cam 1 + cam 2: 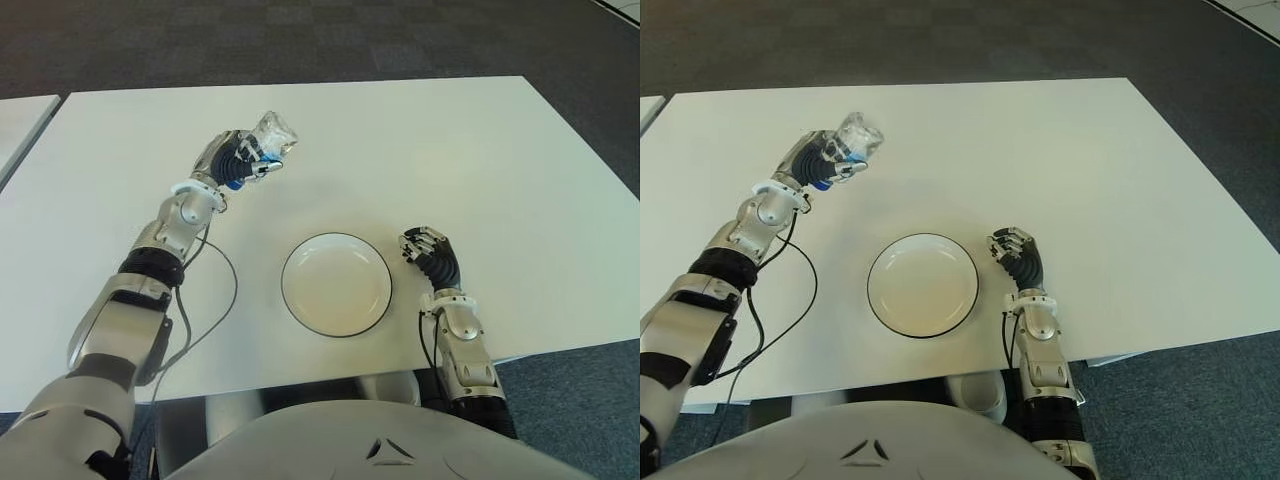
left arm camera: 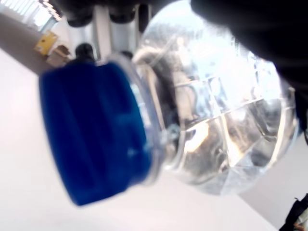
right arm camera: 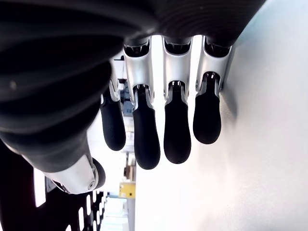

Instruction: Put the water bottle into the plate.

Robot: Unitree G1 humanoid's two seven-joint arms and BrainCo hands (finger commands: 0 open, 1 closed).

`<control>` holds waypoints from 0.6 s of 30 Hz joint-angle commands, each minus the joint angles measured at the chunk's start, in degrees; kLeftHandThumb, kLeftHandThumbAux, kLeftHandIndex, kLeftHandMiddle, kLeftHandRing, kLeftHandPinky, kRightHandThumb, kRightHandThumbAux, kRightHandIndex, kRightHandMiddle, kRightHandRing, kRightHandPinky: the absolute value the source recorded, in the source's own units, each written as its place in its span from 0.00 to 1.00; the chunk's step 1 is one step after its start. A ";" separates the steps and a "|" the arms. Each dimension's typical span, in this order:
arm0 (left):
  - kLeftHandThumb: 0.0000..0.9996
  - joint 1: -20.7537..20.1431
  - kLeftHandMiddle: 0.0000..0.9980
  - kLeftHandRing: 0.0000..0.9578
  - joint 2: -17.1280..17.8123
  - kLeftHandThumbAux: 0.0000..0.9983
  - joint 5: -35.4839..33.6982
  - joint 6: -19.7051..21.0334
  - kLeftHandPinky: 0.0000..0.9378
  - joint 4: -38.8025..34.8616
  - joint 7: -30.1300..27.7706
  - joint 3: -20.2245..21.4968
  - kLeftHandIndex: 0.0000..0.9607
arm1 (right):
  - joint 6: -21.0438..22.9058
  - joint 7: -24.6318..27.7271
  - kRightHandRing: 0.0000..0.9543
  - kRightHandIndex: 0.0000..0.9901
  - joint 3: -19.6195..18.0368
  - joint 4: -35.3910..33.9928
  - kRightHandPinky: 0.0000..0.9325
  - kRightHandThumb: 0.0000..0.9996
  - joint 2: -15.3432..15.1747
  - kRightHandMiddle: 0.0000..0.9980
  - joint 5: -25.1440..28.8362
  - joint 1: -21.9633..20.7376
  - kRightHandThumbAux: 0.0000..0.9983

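Observation:
My left hand (image 1: 238, 160) is shut on a clear water bottle (image 1: 272, 135) with a blue cap (image 2: 91, 130), holding it tilted just above the white table (image 1: 450, 140), up and to the left of the plate. The wrist view shows the cap and the bottle's clear neck (image 2: 211, 130) filling the picture, with fingers wrapped round the body. The white plate (image 1: 336, 284) with a dark rim lies near the table's front edge and holds nothing. My right hand (image 1: 425, 250) shows just to the right of the plate, fingers (image 3: 177, 130) curled and holding nothing.
A black cable (image 1: 215, 300) loops over the table beside my left forearm. A second white table (image 1: 15, 120) stands at the far left. Dark carpet (image 1: 300, 40) surrounds the tables.

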 commanded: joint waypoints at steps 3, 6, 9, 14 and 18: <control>0.73 4.30 0.89 0.91 0.96 0.70 1.67 -0.93 0.92 -8.93 -0.65 -0.12 0.46 | 1.69 -0.05 0.63 0.43 0.19 1.00 0.65 0.70 0.34 0.60 -0.14 1.05 0.73; 0.73 6.41 0.89 0.91 1.18 0.70 2.40 -0.81 0.92 -13.78 -1.20 -0.15 0.46 | 1.84 -0.13 0.63 0.43 0.22 0.90 0.65 0.70 0.37 0.60 -0.26 1.13 0.73; 0.73 8.05 0.89 0.91 1.44 0.70 3.21 -0.85 0.92 -17.79 -1.66 -0.17 0.46 | 1.90 -0.18 0.62 0.43 0.24 0.87 0.64 0.70 0.39 0.59 -0.34 1.18 0.73; 0.73 10.28 0.89 0.91 1.21 0.70 5.15 -2.60 0.92 -23.25 -2.26 -1.19 0.46 | 2.55 -0.25 0.62 0.43 0.35 0.60 0.65 0.70 0.55 0.59 -0.32 1.22 0.73; 0.73 11.83 0.89 0.91 1.43 0.70 7.96 -4.29 0.92 -26.90 -2.14 -2.48 0.46 | 3.13 -0.35 0.63 0.43 0.50 0.05 0.66 0.71 0.66 0.59 -0.49 1.37 0.73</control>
